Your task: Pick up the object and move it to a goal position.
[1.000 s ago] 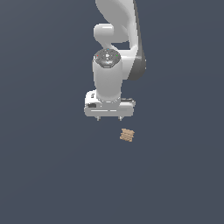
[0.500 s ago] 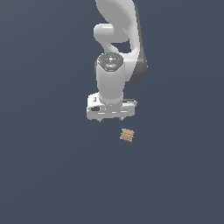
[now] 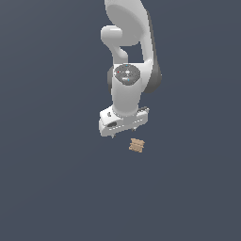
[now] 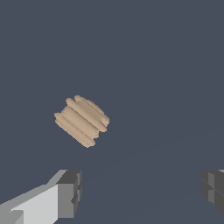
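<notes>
Object (image 3: 137,145), tan and ridged, lies just beside the gripper (image 3: 124,134), toward the exterior view's right, not between the fingers (image 4: 68,194). Jaws spread wide, holding nothing.

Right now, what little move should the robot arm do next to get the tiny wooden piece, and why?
Probably shift the end effector sideways, toward the exterior view's right, until it is over the wooden piece, then lower it. The fingers stand wide apart and hold nothing, and in the wrist view the piece lies off to one side, not between them.
</notes>
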`<state>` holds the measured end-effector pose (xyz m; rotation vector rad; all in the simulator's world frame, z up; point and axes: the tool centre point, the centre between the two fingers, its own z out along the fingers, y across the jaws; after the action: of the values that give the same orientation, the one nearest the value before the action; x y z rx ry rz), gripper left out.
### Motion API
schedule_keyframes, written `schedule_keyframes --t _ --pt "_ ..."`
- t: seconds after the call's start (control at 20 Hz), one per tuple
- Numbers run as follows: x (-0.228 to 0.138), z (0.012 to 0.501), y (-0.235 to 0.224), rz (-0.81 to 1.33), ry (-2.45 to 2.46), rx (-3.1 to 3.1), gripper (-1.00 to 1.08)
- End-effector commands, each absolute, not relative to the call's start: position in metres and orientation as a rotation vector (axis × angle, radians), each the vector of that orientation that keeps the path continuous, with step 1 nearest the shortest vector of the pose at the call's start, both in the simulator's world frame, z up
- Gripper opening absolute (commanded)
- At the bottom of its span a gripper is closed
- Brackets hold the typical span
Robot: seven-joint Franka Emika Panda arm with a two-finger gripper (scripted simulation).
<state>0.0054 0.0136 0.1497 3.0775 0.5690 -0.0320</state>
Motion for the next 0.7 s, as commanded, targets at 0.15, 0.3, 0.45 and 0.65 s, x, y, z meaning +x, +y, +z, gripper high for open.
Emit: schedule_keyframes --t 0.15,0.3,0.45,0.65 --pt "0.007 0.136 0.027 -0.032 0.848 3.011 1.0" --pt "0.008 0.129 0.035 -0.03 0.998 2.965 1.0" --pt "0.009 0.122 0.042 -0.028 1.145 2.913 1.0" --pt "0.01 0.113 0.053 -0.024 1.336 2.832 1.0"
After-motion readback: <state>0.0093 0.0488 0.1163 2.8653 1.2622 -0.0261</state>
